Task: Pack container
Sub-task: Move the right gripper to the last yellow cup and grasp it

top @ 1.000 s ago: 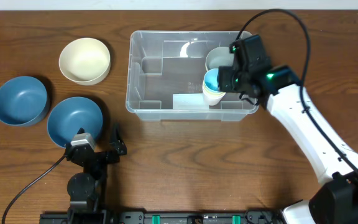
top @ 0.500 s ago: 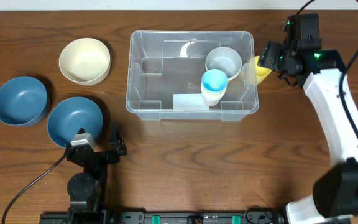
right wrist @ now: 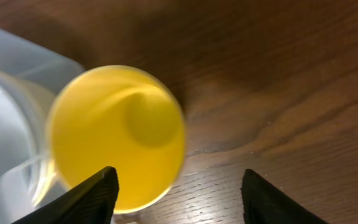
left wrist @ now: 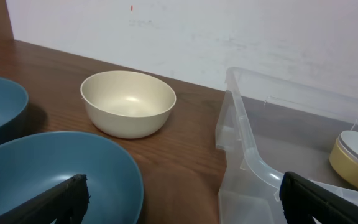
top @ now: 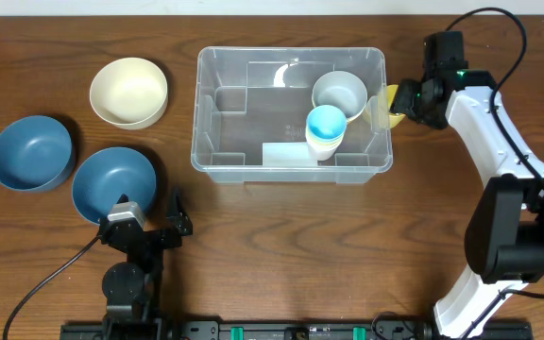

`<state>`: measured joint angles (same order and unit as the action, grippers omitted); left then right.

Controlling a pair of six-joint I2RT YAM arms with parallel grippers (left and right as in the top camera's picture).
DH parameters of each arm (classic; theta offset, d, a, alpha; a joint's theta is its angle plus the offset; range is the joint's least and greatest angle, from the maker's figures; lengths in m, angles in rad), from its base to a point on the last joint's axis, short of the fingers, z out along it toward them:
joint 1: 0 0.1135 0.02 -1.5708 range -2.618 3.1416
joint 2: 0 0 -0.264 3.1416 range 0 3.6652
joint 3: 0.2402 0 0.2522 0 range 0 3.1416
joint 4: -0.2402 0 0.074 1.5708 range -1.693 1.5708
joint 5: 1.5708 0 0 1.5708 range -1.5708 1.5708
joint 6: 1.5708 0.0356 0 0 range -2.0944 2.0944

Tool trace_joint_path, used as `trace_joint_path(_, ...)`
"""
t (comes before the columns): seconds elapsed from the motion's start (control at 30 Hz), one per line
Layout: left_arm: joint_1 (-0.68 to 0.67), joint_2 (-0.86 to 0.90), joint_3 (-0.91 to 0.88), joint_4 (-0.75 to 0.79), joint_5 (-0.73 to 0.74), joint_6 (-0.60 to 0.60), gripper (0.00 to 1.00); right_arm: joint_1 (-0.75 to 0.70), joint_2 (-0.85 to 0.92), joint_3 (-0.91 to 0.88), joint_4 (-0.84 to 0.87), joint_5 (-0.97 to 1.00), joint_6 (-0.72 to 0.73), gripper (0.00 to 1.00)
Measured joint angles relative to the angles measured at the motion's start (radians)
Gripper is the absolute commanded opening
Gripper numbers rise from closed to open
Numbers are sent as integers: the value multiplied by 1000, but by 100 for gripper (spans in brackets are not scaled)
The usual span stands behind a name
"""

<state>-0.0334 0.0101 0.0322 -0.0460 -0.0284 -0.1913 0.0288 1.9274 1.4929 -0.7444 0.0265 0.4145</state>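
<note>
The container (top: 291, 151), a clear rectangular bin, stands mid-table. Inside it are a pale bowl (top: 339, 94) and a blue cup nested in a white cup (top: 326, 127). A yellow cup (top: 397, 106) stands upright on the table against the container's right wall. In the right wrist view the yellow cup (right wrist: 117, 137) shows from above beside the container's corner (right wrist: 11, 74). My right gripper (right wrist: 179, 196) hangs open over it, the cup's rim near the left finger (right wrist: 92, 193), nothing gripped. My left gripper (left wrist: 182, 202) is open and empty near the front edge.
A cream bowl (top: 128, 91) sits at the back left, and two blue bowls (top: 31, 151) (top: 113, 181) lie in front of it. The nearer blue bowl (left wrist: 55, 174) is just ahead of my left gripper (top: 149, 208). Bare wood lies right of the yellow cup.
My right arm has pulled out of the container, leaving the blue cup inside, and swung right to the yellow cup outside the wall. The left arm has not moved.
</note>
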Motion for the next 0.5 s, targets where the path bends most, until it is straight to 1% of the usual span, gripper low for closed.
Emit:
trace_joint_path(0.1, 0, 0, 0, 0, 0, 0, 98, -9, 11, 0, 0, 1, 6, 50)
trace_joint_path(0.3, 0, 0, 0, 0, 0, 0, 98, -19, 53, 0, -2, 0, 13, 42)
trace_joint_path(0.47, 0, 0, 0, 0, 0, 0, 98, -19, 76, 0, -2, 0, 14, 26)
trace_joint_path(0.5, 0, 0, 0, 0, 0, 0, 98, -19, 76, 0, 0, 0, 16, 19)
